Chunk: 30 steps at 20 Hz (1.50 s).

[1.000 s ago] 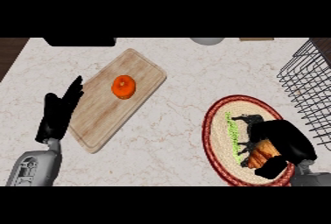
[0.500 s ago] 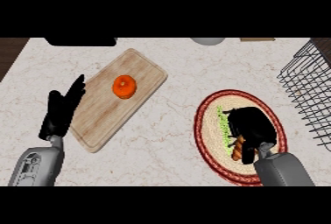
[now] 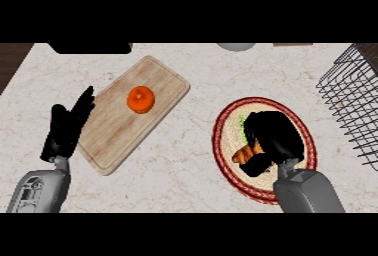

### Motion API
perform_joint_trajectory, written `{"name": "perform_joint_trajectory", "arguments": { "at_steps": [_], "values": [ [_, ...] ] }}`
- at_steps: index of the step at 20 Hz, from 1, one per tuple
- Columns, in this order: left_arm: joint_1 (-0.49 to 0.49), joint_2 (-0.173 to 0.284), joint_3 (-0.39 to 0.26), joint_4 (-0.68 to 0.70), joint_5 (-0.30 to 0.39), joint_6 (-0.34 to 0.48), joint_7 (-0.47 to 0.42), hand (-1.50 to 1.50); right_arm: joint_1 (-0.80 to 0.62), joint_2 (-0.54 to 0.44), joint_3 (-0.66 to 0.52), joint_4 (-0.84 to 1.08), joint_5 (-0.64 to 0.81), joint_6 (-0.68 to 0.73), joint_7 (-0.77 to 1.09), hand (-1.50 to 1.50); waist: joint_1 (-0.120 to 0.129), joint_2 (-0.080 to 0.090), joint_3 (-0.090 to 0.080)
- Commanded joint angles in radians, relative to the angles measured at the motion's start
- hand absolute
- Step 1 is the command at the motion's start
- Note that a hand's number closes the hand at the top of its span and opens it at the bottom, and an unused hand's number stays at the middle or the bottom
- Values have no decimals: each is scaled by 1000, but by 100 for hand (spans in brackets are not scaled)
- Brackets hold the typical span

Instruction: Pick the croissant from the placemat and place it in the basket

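Note:
The croissant lies on the round, red-rimmed placemat at the right of the counter; only its orange-brown left end shows. My right hand covers the rest of it, fingers curled over it and the thumb below its lower end. The black wire basket stands at the right edge, apart from the hand. My left hand rests open, fingers up, at the left edge of the cutting board.
A wooden cutting board lies at an angle at left with an orange fruit on it. Part of the placemat's printed green grass shows beside the hand. A grey bowl and a dark object sit at the counter's back edge.
My right forearm has shifted somewhat left and still comes in from below. The hand has shifted left and farther up the placemat, staying over the croissant. The left hand has held still.

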Motion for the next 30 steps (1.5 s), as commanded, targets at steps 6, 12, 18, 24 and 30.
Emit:
{"name": "perform_joint_trajectory", "arguments": {
  "at_steps": [6,12,18,24,30],
  "values": [
    [-19,19,34,28,22,-11,8,0,-47,69,-80,-382,-401,-32,246,150,-13,-6,1],
    [-31,21,25,60,8,-18,-16,0,-344,69,-228,-555,-490,121,553,150,-7,-1,0],
    [44,-4,0,-14,-1,-12,-33,0,-633,-2,-393,-458,-589,183,726,150,8,0,0],
    [39,4,0,-45,-1,-17,-13,0,-845,-150,-508,-265,-618,177,761,150,12,0,0],
    [21,-12,-9,-34,-8,-4,1,0,-789,-395,-490,-113,-535,310,623,150,5,5,0]
  ]
}}
